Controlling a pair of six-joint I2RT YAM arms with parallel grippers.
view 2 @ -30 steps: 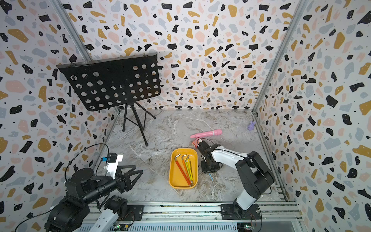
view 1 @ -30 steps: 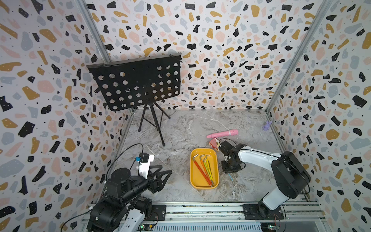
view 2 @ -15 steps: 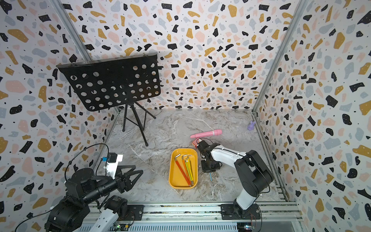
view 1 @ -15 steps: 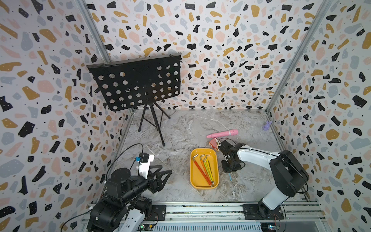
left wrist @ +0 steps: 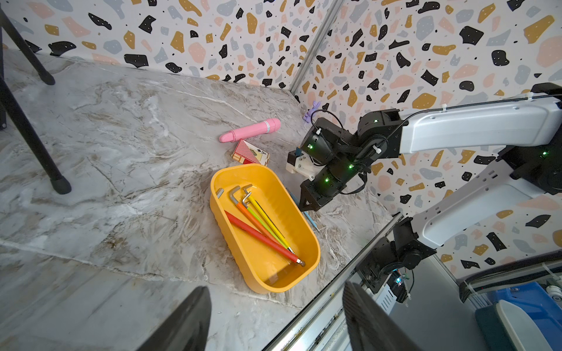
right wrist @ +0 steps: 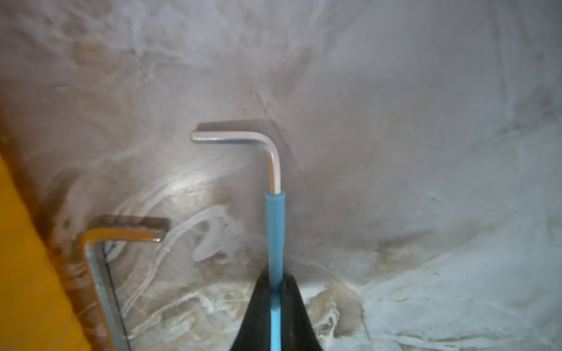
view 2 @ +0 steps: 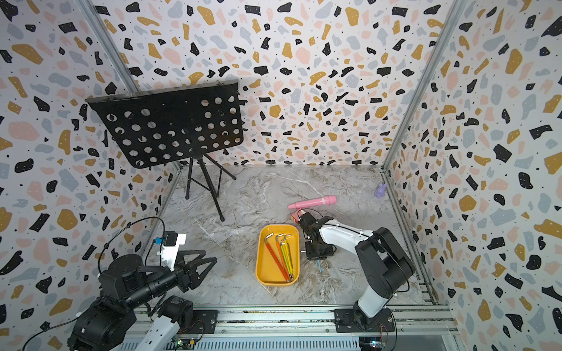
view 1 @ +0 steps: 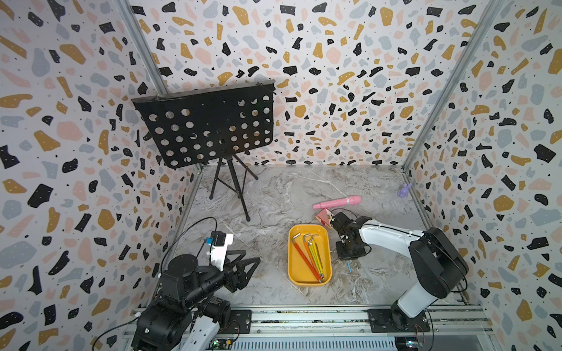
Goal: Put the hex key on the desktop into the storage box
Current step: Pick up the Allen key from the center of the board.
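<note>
Since it sits nearest me, my left gripper [view 1: 251, 270] is entered first: jaws apart, empty. Next, the yellow box [view 1: 299, 273], coloured keys inside. Beside it, the right gripper [right wrist: 276, 275] is clamped on the blue-sleeved hex key [right wrist: 275, 231], on or just above the marble desktop [view 1: 273, 197]. A bare grey key [right wrist: 100, 273] lies by the box wall. My advice: lift straight, clear the wall, release low. Beyond: card pack [left wrist: 251, 153], pink tube [view 1: 337, 202], music stand [view 1: 209, 127], speckled walls [view 1: 334, 60].

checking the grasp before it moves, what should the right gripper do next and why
Probably lift straight up: the right gripper is shut on the blue key, which seems to rest on the desktop beside the box.
</note>
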